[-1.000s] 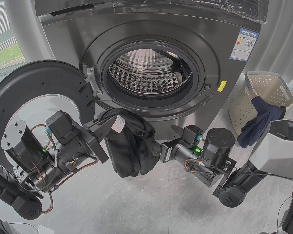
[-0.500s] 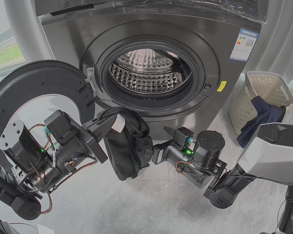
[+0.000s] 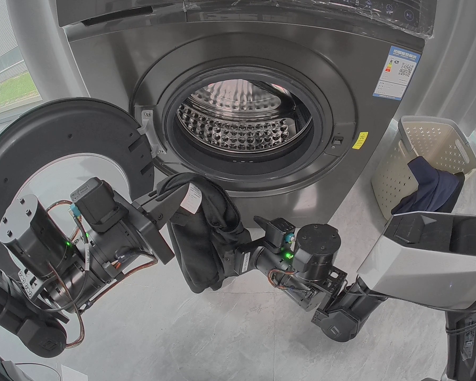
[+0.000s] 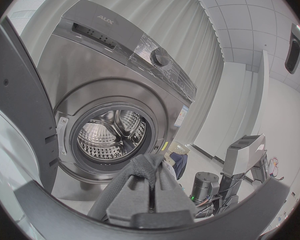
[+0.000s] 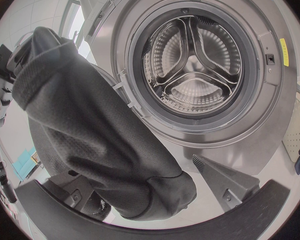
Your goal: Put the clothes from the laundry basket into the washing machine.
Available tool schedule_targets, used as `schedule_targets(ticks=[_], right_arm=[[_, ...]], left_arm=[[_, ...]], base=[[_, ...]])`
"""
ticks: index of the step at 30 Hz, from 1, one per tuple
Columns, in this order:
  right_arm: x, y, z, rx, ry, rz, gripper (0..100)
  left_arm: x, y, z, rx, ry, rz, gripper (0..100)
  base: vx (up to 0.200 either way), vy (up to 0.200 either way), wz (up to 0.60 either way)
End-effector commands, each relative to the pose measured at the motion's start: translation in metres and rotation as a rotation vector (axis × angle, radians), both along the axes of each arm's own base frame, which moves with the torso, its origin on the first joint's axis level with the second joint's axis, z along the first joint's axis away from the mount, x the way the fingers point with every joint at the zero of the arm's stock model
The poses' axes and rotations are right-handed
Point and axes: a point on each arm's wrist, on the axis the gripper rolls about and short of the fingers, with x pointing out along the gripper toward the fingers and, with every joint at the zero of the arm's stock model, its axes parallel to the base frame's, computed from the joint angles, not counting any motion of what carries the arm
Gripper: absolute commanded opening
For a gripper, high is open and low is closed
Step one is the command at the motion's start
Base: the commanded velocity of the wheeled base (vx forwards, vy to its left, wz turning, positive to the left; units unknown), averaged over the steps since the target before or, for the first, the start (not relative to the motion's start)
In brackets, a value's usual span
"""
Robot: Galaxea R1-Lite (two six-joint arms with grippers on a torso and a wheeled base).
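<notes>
- L claw (image 4: pixel 151 184): fingers pressed together, clamped on the top edge of the black garment (image 3: pixel 209 228). It holds it up in front of the washing machine (image 3: pixel 301 54), just below the lower rim of the opening.
- Black garment: hangs from the L claw in a loose bunch, clear of the floor (image 3: pixel 195 334), none of it inside the drum (image 3: pixel 238 117). A white label (image 3: pixel 191 199) shows near the top, right by the L claw's tip.
- R claw (image 5: pixel 133 167): comes in low from the robot's R side, pushed against the lower half of the hanging garment. Its fingers (image 5: pixel 223 184) stand wide apart. The cloth bulges btw them w/ a gap left at one finger, so it is not clamped.
- Washing machine: dark grey front-loader. The door (image 3: pixel 63 128) is swung fully open to the robot's L, behind the L arm. The drum is bare shiny metal w/ no clothes seen in it.
- Yellow sticker (image 3: pixel 359 139): on the machine's front, R of the opening.
- Laundry basket (image 3: pixel 449 133): pale plastic w/ perforated walls. It stands on the floor just beside the machine's R front corner, well apart from both claws.
- Navy garment (image 3: pixel 433 186): lies in the basket and hangs over its near rim, w/ part trailing down the outside wall.
- Floor: grey tiles, glossy.
</notes>
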Motion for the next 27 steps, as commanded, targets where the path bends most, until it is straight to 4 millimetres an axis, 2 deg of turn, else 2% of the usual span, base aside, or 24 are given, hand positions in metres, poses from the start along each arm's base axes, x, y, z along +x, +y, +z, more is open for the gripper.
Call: schedule_targets(ticks=[1,6,8,9,15,21,25,27], right_arm=[[0.005,0.005,-0.004,0.010,-0.005,-0.001,100],[0.005,0.002,0.005,0.031,-0.021,-0.009,100],[0.004,-0.003,0.016,0.046,-0.037,-0.013,100],[0.002,-0.007,0.025,0.058,-0.049,-0.016,0],[-0.002,-0.032,0.065,0.110,-0.112,-0.037,0],[-0.015,-0.051,0.077,0.111,-0.115,-0.043,0],[-0.036,-0.061,0.088,0.126,-0.127,-0.022,0],[-0.039,-0.063,0.092,0.132,-0.133,-0.019,0]], left_arm=[[0.000,0.000,0.000,0.000,0.001,0.000,0],[0.000,0.001,-0.001,0.000,0.003,0.001,0],[0.000,0.000,-0.001,0.001,0.005,0.001,0],[0.000,0.000,-0.002,0.002,0.007,0.001,0],[0.000,-0.001,-0.006,0.012,0.023,-0.005,0],[-0.002,-0.002,-0.008,0.020,0.031,-0.014,0],[-0.009,-0.012,-0.009,0.009,0.041,-0.073,0],[-0.009,-0.016,-0.009,0.007,0.049,-0.097,0]], base=[[0.000,0.000,0.00],[0.000,0.000,0.00],[0.000,0.000,0.00],[0.000,0.000,0.00],[0.000,0.000,0.00],[0.000,0.000,0.00],[0.000,0.000,0.00],[0.000,0.000,0.00]])
